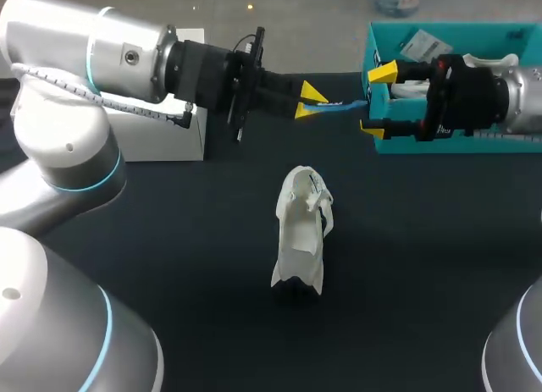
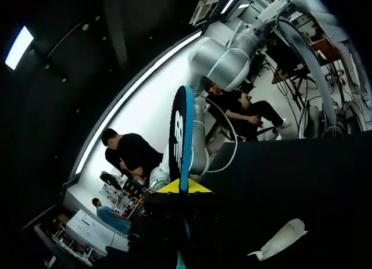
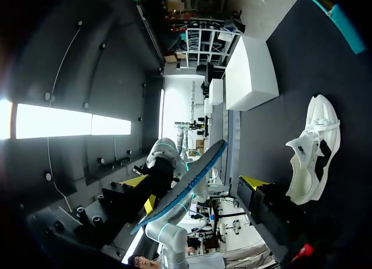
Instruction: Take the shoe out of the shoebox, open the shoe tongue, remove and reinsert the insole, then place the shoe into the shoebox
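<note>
Two arms meet over the far side of the dark-covered bench (image 1: 169,240). Near the far left edge sits a plain white rectangular box (image 1: 157,134), with the left arm reaching across above it. The left gripper (image 1: 306,102) has its yellow tips pressed together on one end of a thin blue foam insole (image 1: 339,107), which sticks out level toward the right. Near the middle of the bench, well apart from both grippers, lies the white mesh shoe (image 1: 302,231), with its toe toward the far edge and its opening gaping upward. The right gripper (image 1: 378,102) hangs at the left end of the open teal cardboard shoebox (image 1: 491,145), which stands at the far right corner. Its fingers are spread wide, and the free end of the insole reaches in between them.

From above, the insole is only a thin blue sliver. The left wrist view shows it edge-on, a blue and black blade rising ahead of the pinching tips, with the shoe off to one side on the dark cloth. The right wrist view shows most of its length, slanting between the two spread fingers; it lies nearer one finger, but I cannot tell whether it touches. This view also takes in the shoe's open side, the white box and a corner of the shoebox.
</note>
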Tool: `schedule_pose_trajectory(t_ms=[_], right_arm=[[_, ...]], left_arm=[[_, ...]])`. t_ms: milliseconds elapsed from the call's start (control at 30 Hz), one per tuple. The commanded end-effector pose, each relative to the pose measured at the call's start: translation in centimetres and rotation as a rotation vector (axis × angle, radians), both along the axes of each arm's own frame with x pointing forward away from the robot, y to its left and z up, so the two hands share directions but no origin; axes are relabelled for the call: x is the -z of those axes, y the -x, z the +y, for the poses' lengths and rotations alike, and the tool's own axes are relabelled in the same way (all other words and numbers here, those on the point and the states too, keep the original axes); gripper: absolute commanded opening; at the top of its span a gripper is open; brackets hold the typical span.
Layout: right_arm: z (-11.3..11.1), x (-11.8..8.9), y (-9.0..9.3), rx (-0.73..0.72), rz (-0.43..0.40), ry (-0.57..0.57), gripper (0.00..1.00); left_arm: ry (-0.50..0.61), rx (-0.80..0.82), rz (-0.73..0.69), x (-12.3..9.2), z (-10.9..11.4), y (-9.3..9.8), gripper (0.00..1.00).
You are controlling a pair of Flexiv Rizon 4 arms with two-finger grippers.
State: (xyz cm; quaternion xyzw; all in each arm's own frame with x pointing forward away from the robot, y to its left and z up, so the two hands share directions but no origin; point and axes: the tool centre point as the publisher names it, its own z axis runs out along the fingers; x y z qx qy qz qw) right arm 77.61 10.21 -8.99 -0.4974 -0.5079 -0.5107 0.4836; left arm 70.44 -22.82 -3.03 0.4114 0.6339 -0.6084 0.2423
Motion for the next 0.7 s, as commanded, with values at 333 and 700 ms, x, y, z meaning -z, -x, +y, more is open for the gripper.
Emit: schedule_pose_trajectory(t_ms=[333,700], right_arm=[[0.5,-0.1,-0.5,-0.003,0.001,0.01,1.0],[1.7,-0.5,-1.7,-0.012,-0.002,0.018,1.0]], left_arm=[[0.143,0.004,-0.654,3.1,-0.8,-1.6,0.0],[0.103,-0.017,-0.576,4.9,-1.7,-1.6,0.0]])
